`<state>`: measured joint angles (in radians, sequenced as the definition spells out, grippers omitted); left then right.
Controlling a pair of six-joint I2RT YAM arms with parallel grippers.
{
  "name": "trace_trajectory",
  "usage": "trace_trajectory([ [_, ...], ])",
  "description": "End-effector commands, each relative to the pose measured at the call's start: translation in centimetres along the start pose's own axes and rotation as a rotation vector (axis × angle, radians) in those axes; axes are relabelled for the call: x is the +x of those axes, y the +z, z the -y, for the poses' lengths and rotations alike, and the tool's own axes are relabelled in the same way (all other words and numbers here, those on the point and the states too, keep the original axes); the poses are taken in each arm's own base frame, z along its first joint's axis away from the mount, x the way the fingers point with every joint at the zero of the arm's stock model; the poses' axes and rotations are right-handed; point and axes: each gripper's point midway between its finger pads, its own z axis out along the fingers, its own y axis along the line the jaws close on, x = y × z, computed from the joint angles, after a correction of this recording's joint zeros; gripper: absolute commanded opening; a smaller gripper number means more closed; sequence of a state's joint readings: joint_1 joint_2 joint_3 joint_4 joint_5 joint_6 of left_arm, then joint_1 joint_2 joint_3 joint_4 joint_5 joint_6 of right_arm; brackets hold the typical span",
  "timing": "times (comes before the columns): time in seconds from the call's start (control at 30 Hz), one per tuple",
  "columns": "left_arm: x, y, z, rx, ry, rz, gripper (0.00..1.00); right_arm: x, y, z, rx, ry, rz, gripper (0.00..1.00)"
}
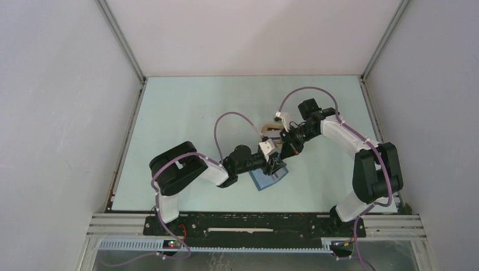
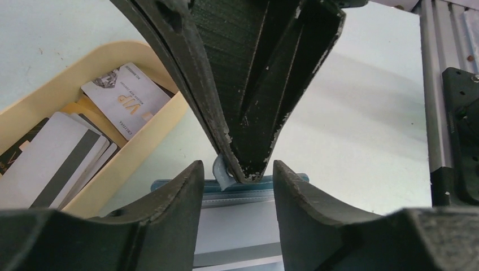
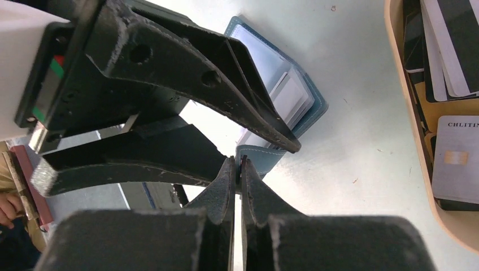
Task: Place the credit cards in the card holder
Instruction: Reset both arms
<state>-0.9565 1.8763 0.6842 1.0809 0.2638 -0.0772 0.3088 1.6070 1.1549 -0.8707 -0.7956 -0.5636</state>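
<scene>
We see the card holder (image 3: 291, 96) lying open on the pale table (image 2: 367, 113), just beside the beige tray (image 2: 51, 93), its clear pockets facing up with a whitish card in one of them. The right gripper (image 3: 238, 166) is clenched on the card holder's small snap tab at the far edge. The left gripper (image 2: 237, 167) hangs over the same edge with its jaws apart, straddling the right gripper's tip and grasping nothing. The loose credit cards (image 2: 56, 158) are stacked in the tray, some showing dark magnetic stripes. A white card (image 2: 127, 99) among them reads "VIP" in gold, its smaller print too fine to read. A grey card (image 3: 456, 158) with a chip carries a word starting "CHLITIN", cut off at the frame edge.
</scene>
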Motion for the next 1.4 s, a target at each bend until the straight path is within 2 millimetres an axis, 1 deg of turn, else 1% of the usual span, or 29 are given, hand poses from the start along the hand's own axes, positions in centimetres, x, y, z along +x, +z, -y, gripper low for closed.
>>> trace_trajectory([
  [0.0,-1.6,1.3,-0.7,-0.025,0.041,0.034,0.49,-1.9,-0.4,-0.1,-0.005,0.003,0.049,0.05],
  [0.2,-1.7,1.7,-0.4,-0.009,0.029,0.034,0.33,-1.7,-0.2,0.1,-0.004,0.016,0.042,0.06],
  [0.23,-1.7,1.8,-0.3,-0.003,0.027,0.035,0.3,-1.7,-0.2,0.1,-0.004,0.019,0.042,0.06],
  [0.3,-1.5,1.9,-0.2,0.008,0.023,0.026,0.19,-1.7,-0.2,0.2,-0.004,0.024,0.04,0.08],
  [0.37,-1.3,2.1,0.0,0.018,0.019,0.015,0.11,-1.7,-0.2,0.2,0.0,0.026,0.041,0.1],
  [0.5,-1.1,2.1,0.0,0.019,0.019,0.004,0.0,-1.8,-0.5,0.3,0.013,0.019,0.046,0.21],
  [0.67,-1.0,2.0,-0.1,0.019,0.019,0.002,0.0,-2.1,-1.4,0.3,0.027,0.012,0.069,0.31],
  [0.8,-1.0,1.9,-0.1,0.017,0.018,0.002,0.0,-2.2,-3.0,0.7,0.064,-0.001,0.102,0.37],
  [0.93,-1.1,1.9,-0.3,0.014,0.005,0.005,0.0,-1.5,-4.8,1.8,0.156,-0.05,0.146,0.44],
  [1.0,-1.1,1.8,-0.3,0.015,-0.008,0.008,0.0,-1.0,-5.1,1.5,0.149,-0.083,0.168,0.48],
  [1.1,-1.3,1.8,-0.5,0.009,-0.017,0.019,0.0,0.1,-4.4,1.2,0.113,-0.092,0.177,0.56],
  [1.17,-1.4,1.7,-0.6,0.006,-0.022,0.024,0.0,0.7,-3.8,1.7,0.087,-0.035,0.173,0.57],
  [1.27,-1.3,1.7,-0.7,0.004,-0.029,0.027,0.0,1.4,-3.0,1.7,-0.001,0.075,0.169,0.57],
  [1.37,-1.5,1.8,-0.7,0.006,-0.037,0.035,0.0,2.0,-2.0,1.9,-0.051,0.152,0.147,0.58],
])
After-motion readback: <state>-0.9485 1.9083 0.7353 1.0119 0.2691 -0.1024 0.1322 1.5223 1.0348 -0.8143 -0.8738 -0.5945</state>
